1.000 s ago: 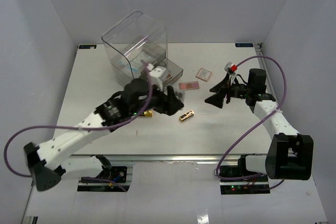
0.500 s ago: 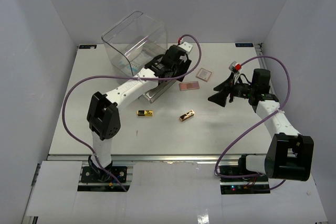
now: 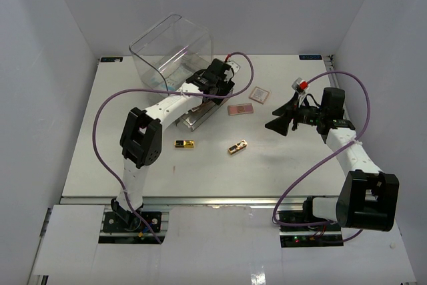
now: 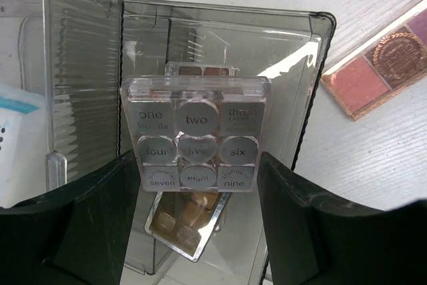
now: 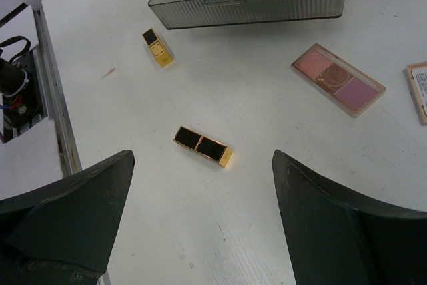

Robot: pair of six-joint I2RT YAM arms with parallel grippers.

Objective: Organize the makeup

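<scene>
**A:** Where is the grey square palette (image 4: 195, 125) now?

**B:** Right over the drawer (image 4: 313, 85), face up toward the wrist camera. Under it a brown palette (image 4: 187, 221) lies inside the drawer. The left gripper (image 4: 198, 165) has its jaws wide, and the palette's 2 side edges sit against the fingers (image 4: 100, 218). I read that as a pinch across its width, though a grip just let go would look much the same.

**A:** How will it handle?

**B:** My guess is light and rigid. It looks like clear hard plastic, so it would be slick under the pads and could crack or pop its lid if dropped. The 9 pressed pans inside would crumble on a knock. Holding it by the 2 side edges looks right, and it should be laid flat, low in the drawer.

**A:** And the right gripper (image 3: 279, 118)?

**B:** Spread, with nothing in it, hovering well apart from the drawer on the drawer's right.

**A:** What is outside the drawer?

**B:** A pink palette (image 5: 337, 79) lies just beside the drawer on its right. It is thin and flat, so I'd take it by the long edges. 2 gold-black cases (image 5: 157, 47) lie on the drawer's near side, this 1 close to the drawer and the other case (image 5: 202, 145) farther off. They look small, stiff and glossy, so I'd pinch each across its narrow width.
</scene>
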